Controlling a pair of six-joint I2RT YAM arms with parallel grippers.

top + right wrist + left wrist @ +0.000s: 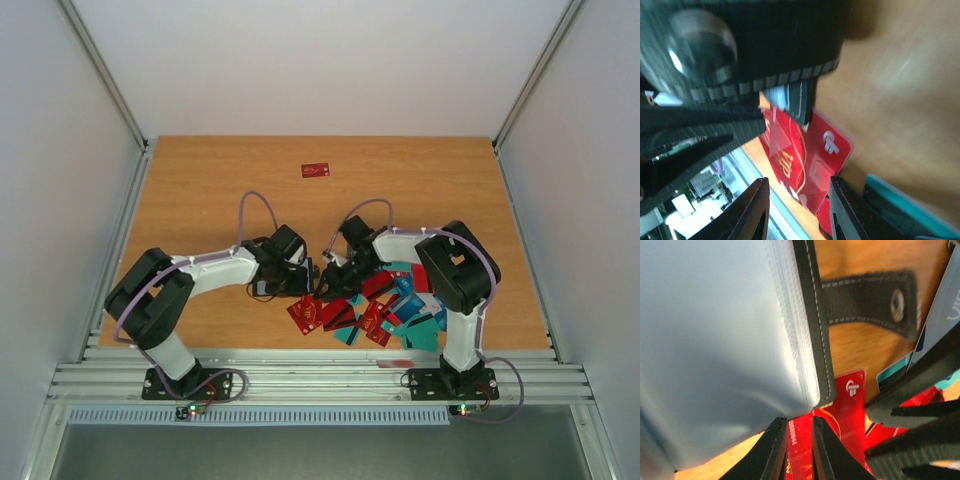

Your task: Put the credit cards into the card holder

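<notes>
Card holder (812,315) up close at the left gripper (799,427), clear sleeves fanned, black stitched edge and snap strap (865,300) out over the table (200,190). Fingers (774,452) there narrow, only a slit between, right at the sleeves' lower corner. Right gripper (799,185) about half spread, straddling a red card (812,150) with its far end tucked against the holder's edge. Cannot tell true grip from mere straddle on either side: too close, too blurred. Rest of the credit cards (395,305) heaped on the table under and beside the right arm; stray card (316,170) well apart at the far side.

Judged mid-insertion. Risks from here:
- Pushing at a slant and catching a sleeve lip — buckling the card or popping it loose.
- Pressing hard against a loosely pinned holder and shoving it away.
- Sliding between sleeves rather than into one.
</notes>
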